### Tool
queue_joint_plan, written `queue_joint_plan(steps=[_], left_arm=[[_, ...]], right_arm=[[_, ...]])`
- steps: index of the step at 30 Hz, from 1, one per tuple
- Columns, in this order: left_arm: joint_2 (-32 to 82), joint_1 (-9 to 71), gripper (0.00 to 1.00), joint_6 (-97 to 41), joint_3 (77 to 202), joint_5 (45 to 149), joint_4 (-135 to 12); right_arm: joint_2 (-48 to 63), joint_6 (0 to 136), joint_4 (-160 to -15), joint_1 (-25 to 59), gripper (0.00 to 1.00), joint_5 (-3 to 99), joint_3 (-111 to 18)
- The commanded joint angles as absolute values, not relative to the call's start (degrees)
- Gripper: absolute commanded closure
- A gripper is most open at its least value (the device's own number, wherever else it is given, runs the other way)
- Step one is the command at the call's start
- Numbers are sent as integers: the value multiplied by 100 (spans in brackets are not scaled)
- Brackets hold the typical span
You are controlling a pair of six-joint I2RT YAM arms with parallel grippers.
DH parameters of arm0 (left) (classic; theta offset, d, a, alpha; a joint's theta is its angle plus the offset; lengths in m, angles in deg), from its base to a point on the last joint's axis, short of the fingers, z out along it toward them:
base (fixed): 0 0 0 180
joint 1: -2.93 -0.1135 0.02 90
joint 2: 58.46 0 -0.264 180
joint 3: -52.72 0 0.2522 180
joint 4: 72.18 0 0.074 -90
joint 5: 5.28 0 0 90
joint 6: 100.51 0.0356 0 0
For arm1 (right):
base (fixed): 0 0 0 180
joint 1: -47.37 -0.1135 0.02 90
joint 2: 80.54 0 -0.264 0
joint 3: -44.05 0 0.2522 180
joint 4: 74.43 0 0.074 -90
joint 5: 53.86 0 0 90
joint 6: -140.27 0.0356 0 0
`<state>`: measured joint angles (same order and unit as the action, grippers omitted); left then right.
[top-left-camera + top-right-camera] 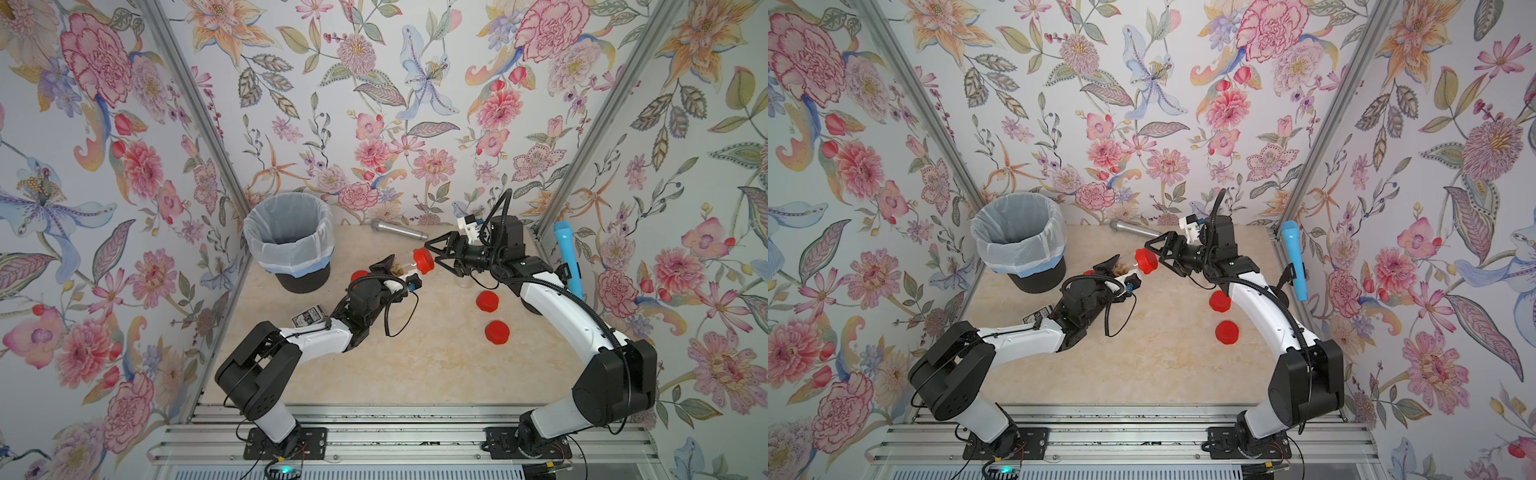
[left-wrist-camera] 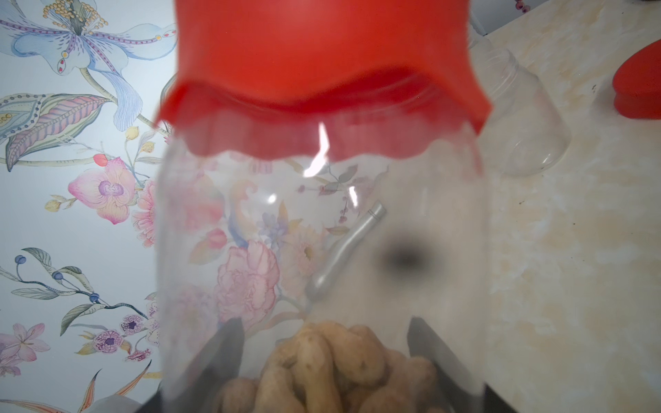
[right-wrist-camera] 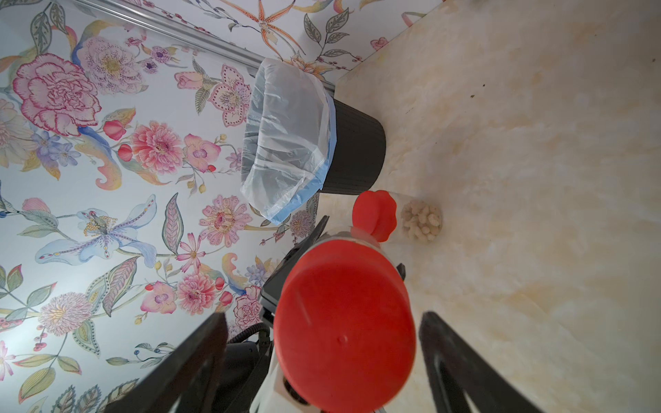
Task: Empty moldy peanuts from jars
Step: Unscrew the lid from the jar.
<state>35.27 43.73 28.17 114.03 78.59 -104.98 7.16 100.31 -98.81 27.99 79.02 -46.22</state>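
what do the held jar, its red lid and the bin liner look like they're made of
Jar: clear glossy plastic, likely; wallpaper shows through and glare streaks sit on it. Lid: opaque red plastic, smooth, wavy moulded skirt. Bin liner: thin whitish film, probably plastic; translucent, creased, folded over the rim.

1. Your two top views sit high above the front rail (image 1: 374,415), tilted down toward the back wall. They are far off. Both take in the whole table (image 1: 415,374), the left arm (image 1: 316,336), the right arm (image 1: 552,299) and the bin (image 1: 303,278). The two pictures are nearly identical.
2. Your left wrist camera rides the left arm and looks along the held jar (image 2: 322,232) toward its red lid (image 2: 322,71). It is very close; the jar fills most of the frame.
3. Your right wrist camera rides the right arm and faces that lid top-on, close, with the bin beyond.
4. Overlap: held jar and lid appear in all four views. The wrist cameras roughly face each other.
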Motion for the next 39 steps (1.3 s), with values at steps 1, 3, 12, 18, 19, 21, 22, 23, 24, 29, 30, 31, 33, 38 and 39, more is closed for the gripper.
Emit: queue_joint_plan(steps=[1,3,12,18,19,21,22,23,24,29,30,31,33,38,39], left_arm=[[3435,4424,56,2948,11483,7760,-10640],[3444,4442,56,2960,11491,7740,-10652],[3415,4451,57,3056,11491,7680,-10623],[3395,4477,57,3089,11451,7699,-10680],[3400,4477,57,3081,11460,7708,-10685],[3365,4477,57,3016,11467,7810,-10678],[3324,4472,58,2952,11456,7918,-10668],[3274,4464,58,2844,11447,8079,-10645],[3196,4448,58,2678,11438,8345,-10568],[2767,4296,59,1739,11472,9967,-10238],[2721,4263,58,1584,11494,10344,-10155],[2690,4238,58,1452,11523,10657,-10077],[2671,4172,58,1189,11611,11260,-9915],[2627,4021,59,980,11630,11899,-9728],[2618,3981,59,980,11640,11930,-9655]], right_arm=[[854,9798,-10149,2653,13,7763,-4827],[917,9656,-10343,2572,13,7610,-4959],[1028,9416,-10498,2395,21,7390,-5116],[1118,9223,-10572,2348,35,7279,-5160],[1145,9158,-10616,2340,40,7292,-5194],[1201,8888,-10804,2323,51,7288,-5302],[1235,8625,-10949,2325,54,7346,-5404],[1265,8336,-11025,2328,56,7464,-5470],[1278,7969,-11108,2320,57,7627,-5540],[1306,6098,-11391,2429,57,8785,-5596],[1347,5604,-11580,2461,56,9014,-5632],[1394,5220,-11736,2476,56,9105,-5649],[1516,4232,-12236,2494,54,9286,-5703],[2311,2822,-13927,2521,45,8726,-6708],[2498,2657,-14240,2520,45,8544,-6979]])
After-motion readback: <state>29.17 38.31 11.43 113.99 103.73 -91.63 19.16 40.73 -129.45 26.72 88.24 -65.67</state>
